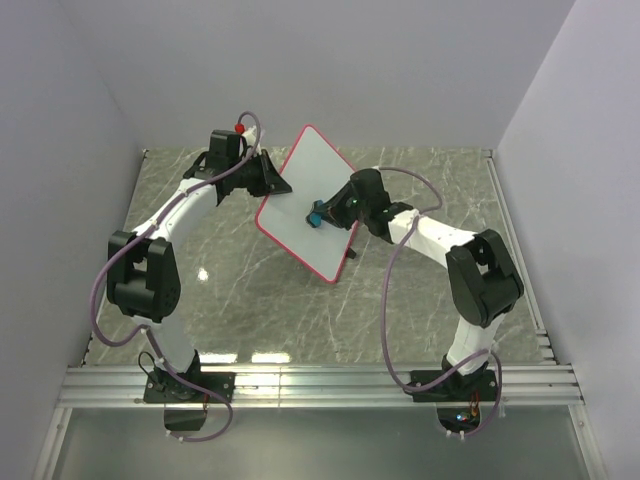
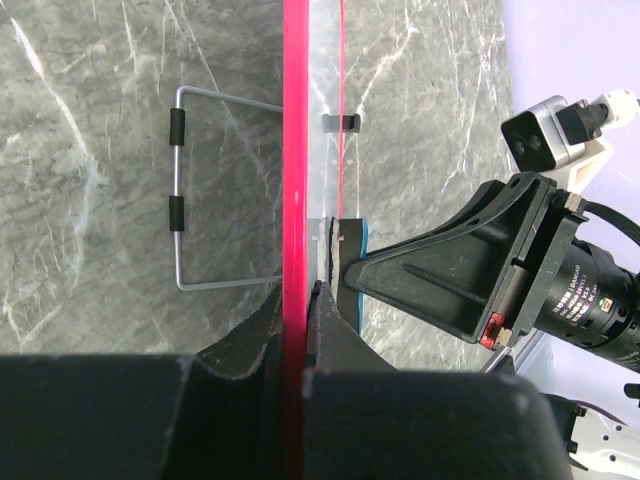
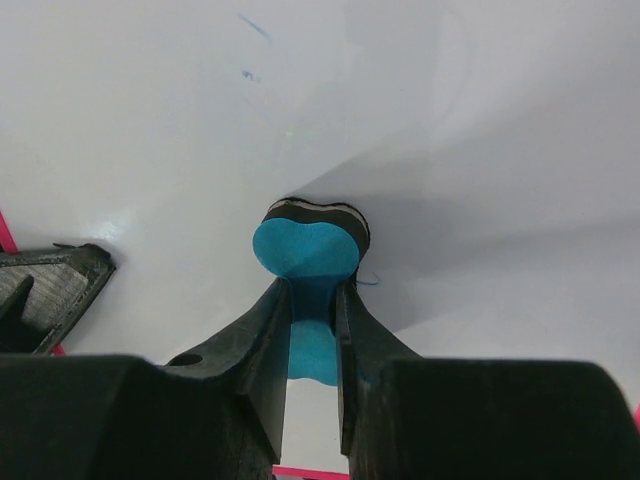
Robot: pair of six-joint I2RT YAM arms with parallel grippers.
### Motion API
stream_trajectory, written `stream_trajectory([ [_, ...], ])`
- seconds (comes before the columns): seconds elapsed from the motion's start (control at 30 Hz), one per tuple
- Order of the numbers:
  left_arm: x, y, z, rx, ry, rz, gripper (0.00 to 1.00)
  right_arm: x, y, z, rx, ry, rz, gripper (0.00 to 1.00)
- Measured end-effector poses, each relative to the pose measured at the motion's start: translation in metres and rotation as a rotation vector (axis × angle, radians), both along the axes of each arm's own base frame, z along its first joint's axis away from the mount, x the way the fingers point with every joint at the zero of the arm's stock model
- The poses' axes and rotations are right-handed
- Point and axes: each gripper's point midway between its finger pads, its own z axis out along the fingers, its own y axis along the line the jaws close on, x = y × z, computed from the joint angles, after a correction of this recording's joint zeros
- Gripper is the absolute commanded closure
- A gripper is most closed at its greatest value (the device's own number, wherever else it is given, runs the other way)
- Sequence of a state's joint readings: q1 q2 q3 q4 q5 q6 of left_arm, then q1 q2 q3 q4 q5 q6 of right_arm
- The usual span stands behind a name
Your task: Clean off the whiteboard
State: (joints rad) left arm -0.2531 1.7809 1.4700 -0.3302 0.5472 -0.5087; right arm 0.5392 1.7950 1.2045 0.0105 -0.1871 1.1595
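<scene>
The whiteboard [image 1: 300,190], white with a red-pink rim, stands tilted up off the table at the middle back. My left gripper [image 1: 272,187] is shut on its left edge; in the left wrist view the red rim [image 2: 295,150] runs straight between the pinched jaws of the left gripper [image 2: 298,292]. My right gripper [image 1: 323,212] is shut on a small blue eraser [image 1: 316,213] and presses it against the board's face. In the right wrist view the eraser [image 3: 305,248] is squeezed between the jaws of the right gripper [image 3: 313,288], its dark felt side on the white surface [image 3: 450,120]. Faint blue marks [image 3: 253,26] show higher up.
A wire stand [image 2: 180,190] with black sleeves juts from the board's back over the grey marble table [image 1: 250,300]. The board's lower corner [image 1: 332,278] rests near the table. White walls close the back and sides; an aluminium rail [image 1: 320,385] runs along the near edge.
</scene>
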Motion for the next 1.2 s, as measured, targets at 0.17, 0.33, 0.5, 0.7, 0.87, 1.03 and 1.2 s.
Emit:
stream_trajectory([
  [0.17, 0.001, 0.0, 0.0, 0.0, -0.004, 0.0, 1.0, 0.003, 0.001, 0.0, -0.018, 0.025, 0.005, 1.0],
  [0.33, 0.004, 0.002, -0.001, 0.007, -0.014, 0.012, 1.0, 0.02, 0.0, 0.0, 0.003, 0.112, 0.046, 1.0],
  [0.5, 0.004, 0.002, -0.003, 0.0, -0.01, 0.02, 1.0, 0.081, -0.003, 0.023, 0.059, 0.071, 0.027, 1.0],
  [0.7, 0.003, 0.002, -0.003, -0.003, -0.009, 0.022, 1.0, 0.122, -0.009, 0.03, 0.08, 0.034, -0.005, 1.0],
  [0.87, 0.003, 0.002, -0.003, -0.002, -0.006, 0.021, 1.0, 0.118, -0.017, 0.019, 0.092, 0.025, -0.033, 1.0],
  [1.03, 0.002, 0.001, -0.003, -0.002, -0.007, 0.019, 1.0, 0.11, -0.044, -0.008, 0.087, 0.047, -0.084, 1.0],
  [1.2, 0.002, 0.001, -0.002, -0.003, -0.009, 0.016, 1.0, 0.107, -0.072, -0.031, 0.087, 0.096, -0.14, 1.0],
])
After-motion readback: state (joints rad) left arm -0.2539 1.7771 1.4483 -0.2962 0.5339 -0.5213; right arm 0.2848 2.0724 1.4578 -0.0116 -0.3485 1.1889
